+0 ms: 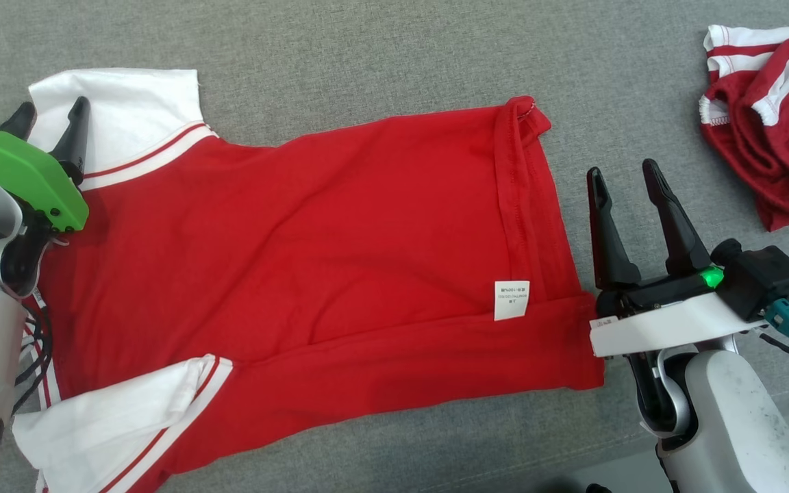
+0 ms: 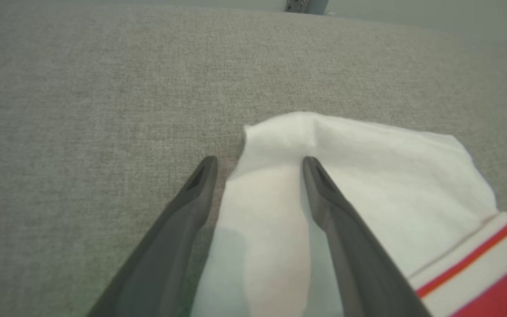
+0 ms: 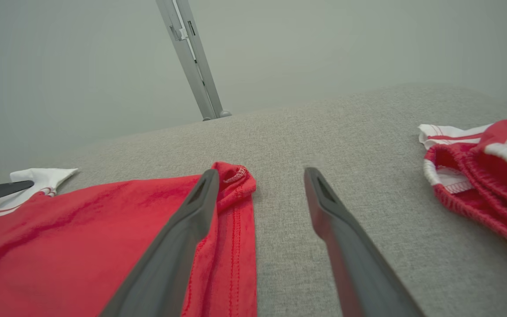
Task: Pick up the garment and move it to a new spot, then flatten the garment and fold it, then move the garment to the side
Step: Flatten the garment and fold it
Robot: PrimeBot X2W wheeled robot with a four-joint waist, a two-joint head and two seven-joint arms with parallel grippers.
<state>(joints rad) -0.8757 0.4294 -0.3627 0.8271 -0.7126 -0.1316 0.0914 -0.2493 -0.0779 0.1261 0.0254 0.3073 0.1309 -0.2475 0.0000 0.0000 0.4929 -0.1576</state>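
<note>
The garment (image 1: 312, 253) is a red T-shirt with white, red-striped sleeves, spread nearly flat on the grey fabric surface, its hem turned back at the right with a white label (image 1: 511, 300) showing. My left gripper (image 1: 52, 116) stands open over the upper white sleeve (image 2: 368, 176), one finger above the sleeve and the other over bare surface. At the shirt's right edge my right gripper (image 1: 620, 171) stands open just off the hem (image 3: 231, 207), holding nothing.
A second red and white garment (image 1: 771, 116) lies bunched at the far right, also seen in the right wrist view (image 3: 482, 176). A metal post (image 3: 192, 57) rises beyond the surface's far edge. Bare grey surface (image 1: 381, 55) stretches behind the shirt.
</note>
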